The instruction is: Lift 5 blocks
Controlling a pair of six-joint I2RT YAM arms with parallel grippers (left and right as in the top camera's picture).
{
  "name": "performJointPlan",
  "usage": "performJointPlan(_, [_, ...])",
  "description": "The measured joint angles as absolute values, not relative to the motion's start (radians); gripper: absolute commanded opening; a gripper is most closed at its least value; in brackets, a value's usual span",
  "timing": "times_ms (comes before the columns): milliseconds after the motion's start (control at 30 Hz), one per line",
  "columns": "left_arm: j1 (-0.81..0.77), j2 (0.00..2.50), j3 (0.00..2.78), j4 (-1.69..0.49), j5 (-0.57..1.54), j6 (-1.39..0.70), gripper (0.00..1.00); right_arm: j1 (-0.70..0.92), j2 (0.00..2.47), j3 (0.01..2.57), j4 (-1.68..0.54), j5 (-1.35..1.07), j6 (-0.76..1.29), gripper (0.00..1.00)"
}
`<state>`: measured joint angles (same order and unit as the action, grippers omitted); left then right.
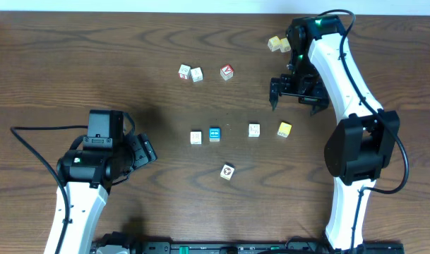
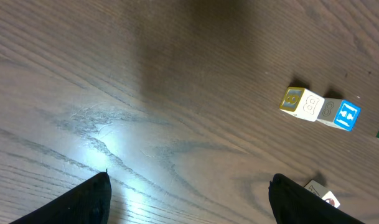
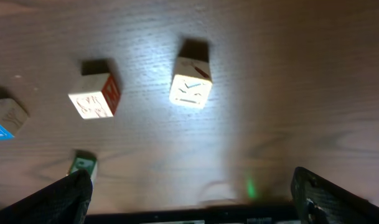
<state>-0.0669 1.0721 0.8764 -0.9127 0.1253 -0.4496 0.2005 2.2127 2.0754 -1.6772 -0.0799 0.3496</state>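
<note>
- On the robot's left side, the left gripper [image 1: 145, 149] is over bare wood of the table [image 1: 73, 63]. Its fingers [image 2: 83, 202] stand wide apart at the two lower corners of the left wrist view. Only table shows between them, so it has hold of nothing.
- A little nearer the base lies the marked block [image 1: 227, 171] (white top with a red-and-black sign). It is alone on the wood, apart from the others.
- Further out comes a row of four blocks, all resting on the table. From the robot's left these are the end white block [image 1: 195, 137] and the blue block [image 1: 215, 134], just beside each other (whether they touch, I cannot tell). After a gap come the second white block [image 1: 253, 130] and then the yellow block [image 1: 284, 130].
- Beyond the yellow block, the right gripper [image 1: 296, 101] is over the table with its jaws spread wide. In the right wrist view one of its fingers [image 3: 58, 199] sits at each lower corner and nothing is between them. It grips no block.
- Further away, the two white cubes [image 1: 197, 74] lie just beside each other, with the red-topped cube [image 1: 227, 72] near them on the right.
- Farthest, the pale yellow-green pair of cubes [image 1: 275, 44] lies close beside the right arm.
</note>
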Motion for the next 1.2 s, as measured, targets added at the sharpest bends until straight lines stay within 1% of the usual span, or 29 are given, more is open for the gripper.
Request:
performJointPlan(167, [-0.067, 1.072, 0.876, -0.912, 0.125, -0.450, 0.81, 0.200, 2.165, 2.055, -1.693, -0.039, 0.352, 0.99])
performJointPlan(300, [-0.067, 1.072, 0.876, -0.913, 0.125, -0.450, 0.81, 0.200, 2.040, 1.936, -1.661, -0.007, 0.352, 0.99])
performJointPlan(467, [-0.067, 1.074, 0.877, -0.912, 0.125, -0.450, 0.81, 0.200, 1.859, 1.681, -1.465, 0.010, 0.355, 0.99])
performJointPlan(600, [-0.067, 1.074, 0.877, -0.905, 0.125, -0.450, 0.81, 0.200, 1.819, 1.500, -1.259, -0.030, 0.355, 0.99])
performJointPlan(667, [-0.067, 1.074, 0.877, -0.902, 0.125, -0.450, 0.82, 0.200, 1.823, 1.444, -1.165, -0.055, 0.355, 0.95])
performJointPlan(733, [-0.067, 1.074, 0.877, -0.903, 0.125, -0.450, 0.81, 0.200, 1.826, 1.407, -1.095, -0.072, 0.358, 0.84])
performJointPlan(767, [-0.067, 1.074, 0.877, -0.905, 0.125, -0.450, 0.81, 0.200, 1.826, 1.389, -1.060, -0.079, 0.363, 0.81])
performJointPlan(900, [-0.067, 1.074, 0.877, -0.907, 0.125, -0.450, 0.81, 0.200, 1.826, 1.361, -0.978, -0.096, 0.369, 0.79])
performJointPlan(1133, [-0.067, 1.074, 0.877, -0.907, 0.125, -0.450, 0.81, 0.200, 1.826, 1.330, -0.950, -0.101, 0.437, 0.73])
performJointPlan(1200, [-0.067, 1.074, 0.877, -0.907, 0.125, -0.450, 0.81, 0.200, 1.826, 1.290, -0.903, -0.102, 0.461, 0.72])
